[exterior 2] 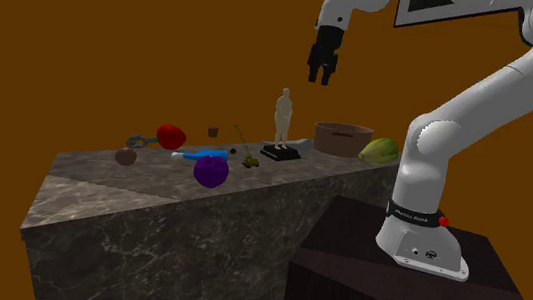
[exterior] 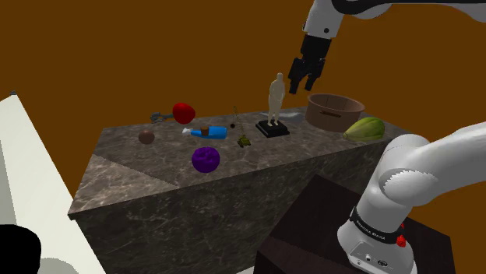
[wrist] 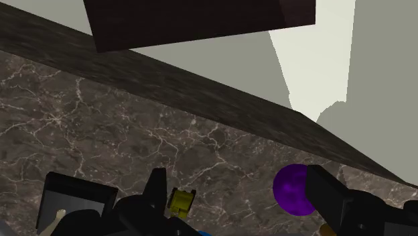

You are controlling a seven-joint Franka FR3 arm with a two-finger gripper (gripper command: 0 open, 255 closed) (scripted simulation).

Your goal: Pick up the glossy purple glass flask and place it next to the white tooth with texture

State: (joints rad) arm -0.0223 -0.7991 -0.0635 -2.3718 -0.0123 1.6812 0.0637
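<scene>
gripper (exterior: 303,86): in the air over the back of the counter, above the figurine (exterior: 275,100); fingers spread wide, clasping nothing
purple flask (exterior: 206,159): on the marble counter (exterior: 140,175), toward its front edge, well apart from the gripper
neighbours: blue bottle (exterior: 210,131) lies on its side just behind the flask; small yellow toy (exterior: 244,141) near it
figurine: tan, upright on a black base, beside the brown tub (exterior: 335,110)
wrist view: flask (wrist: 293,190) sits beside one finger (wrist: 328,194), untouched

Ext cams stand-side, share counter (exterior: 327,148) — wrist downward.
</scene>
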